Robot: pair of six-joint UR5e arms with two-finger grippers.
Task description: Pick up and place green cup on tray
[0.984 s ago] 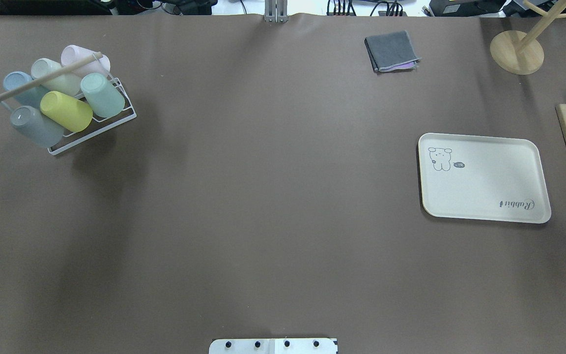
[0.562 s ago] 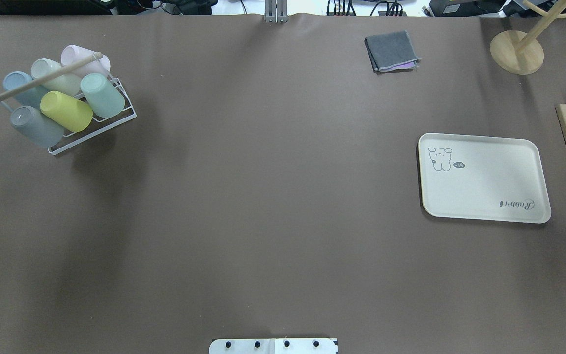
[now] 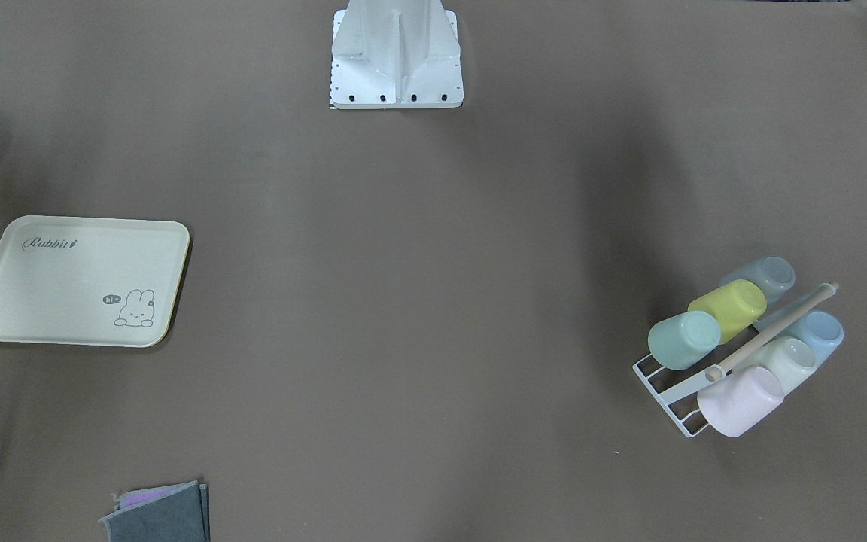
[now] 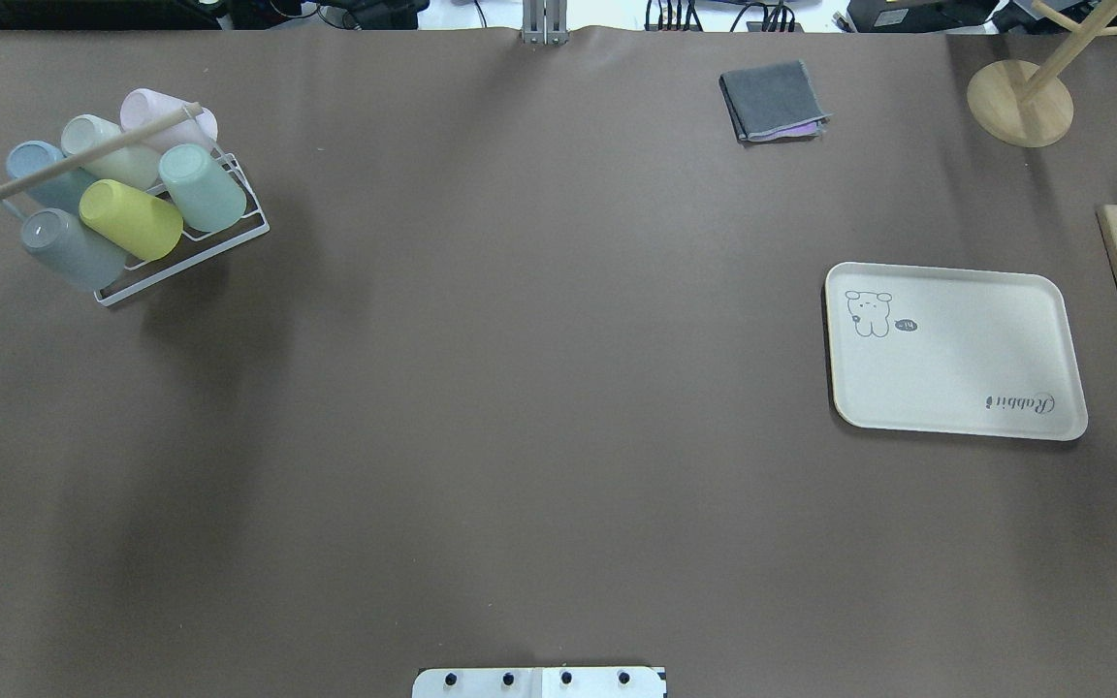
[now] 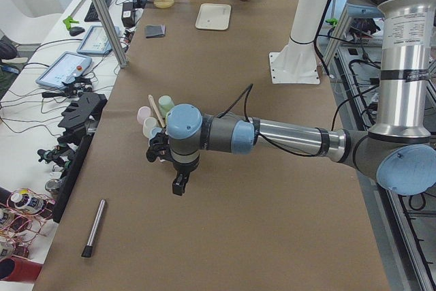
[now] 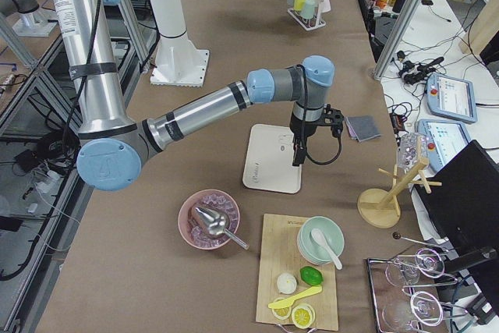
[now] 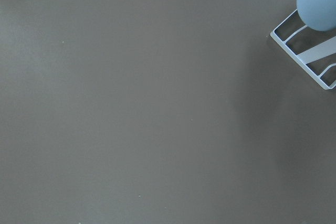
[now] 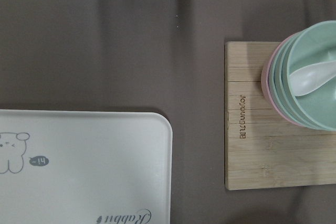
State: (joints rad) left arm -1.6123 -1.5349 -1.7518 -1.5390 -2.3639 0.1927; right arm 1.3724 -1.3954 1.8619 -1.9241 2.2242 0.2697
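My table (image 4: 520,388) is plain matte brown. Upper left of the overhead view, the green cup (image 4: 202,187) is pastel mint, next to a yellow-green cup (image 4: 130,219), a grey cup (image 4: 69,247) and a pink cup (image 4: 146,102) in a white wire rack (image 7: 296,59). The tray (image 4: 966,339), right, is cream with grey "Rabbit" lettering and a bunny outline.

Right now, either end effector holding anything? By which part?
Nothing visibly held: left end effector and right end effector look bare; green cup sits in rack.
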